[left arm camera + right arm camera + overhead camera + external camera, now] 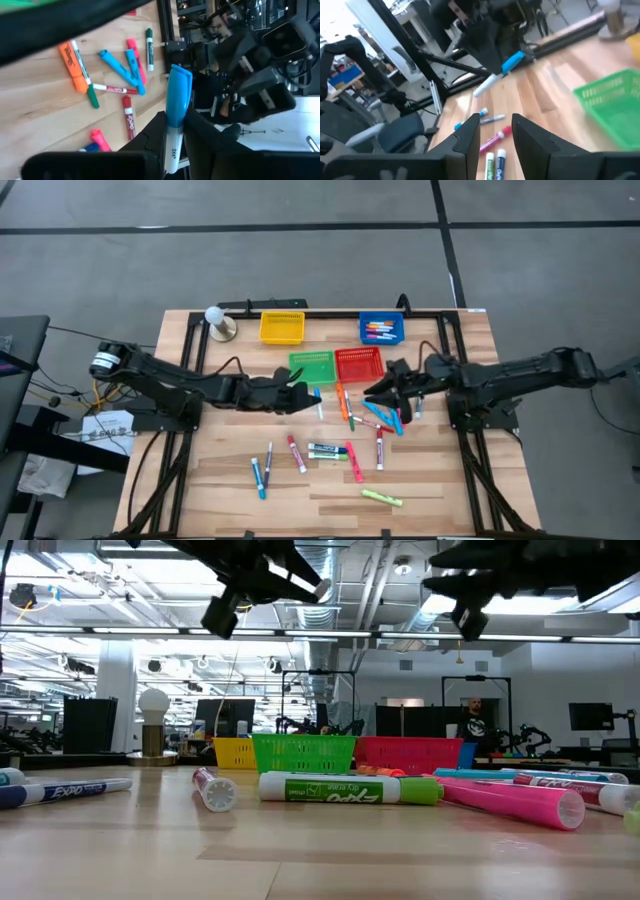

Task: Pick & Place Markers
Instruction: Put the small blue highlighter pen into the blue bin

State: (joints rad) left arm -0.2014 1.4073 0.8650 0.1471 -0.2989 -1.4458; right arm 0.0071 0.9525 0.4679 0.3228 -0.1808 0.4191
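Far left, coming in over the worktop's (pixel 215 480) left edge: left gripper (pixel 301 394), closed tight on a blue-capped marker (pixel 178 95) with a white barrel, cap pointing outward past the fingertips. Sits just in front of the green basket (pixel 312 367), near the middle of the worktop.

Near the back left corner: a white bulb (pixel 214 315) on a round base. Beside it along the back edge: yellow basket (pixel 281 328).

Toward the front edge, left of centre: two blue markers (pixel 262 468) lying close together, then a red one (pixel 297 452), a dark blue and a green one (pixel 326 450) side by side, a pink one (pixel 352 461) and another red one (pixel 379 448). Closest to the front edge, alone: a yellow-green marker (pixel 381 497).

Centre: green basket touching the red basket (pixel 358 364). Just in front of that pair: an orange marker (pixel 343 402) and a loose cluster (pixel 380 418) of red, green, pink and blue markers.

Back edge, right of centre: blue basket (pixel 382 329), holding perhaps four or five markers, hard to count from above.

Right, reaching in from the right edge: right gripper (pixel 495 119), fingers moderately parted with nothing between them. Hangs above the cluster, in front of the red basket, well apart from the left gripper's marker.
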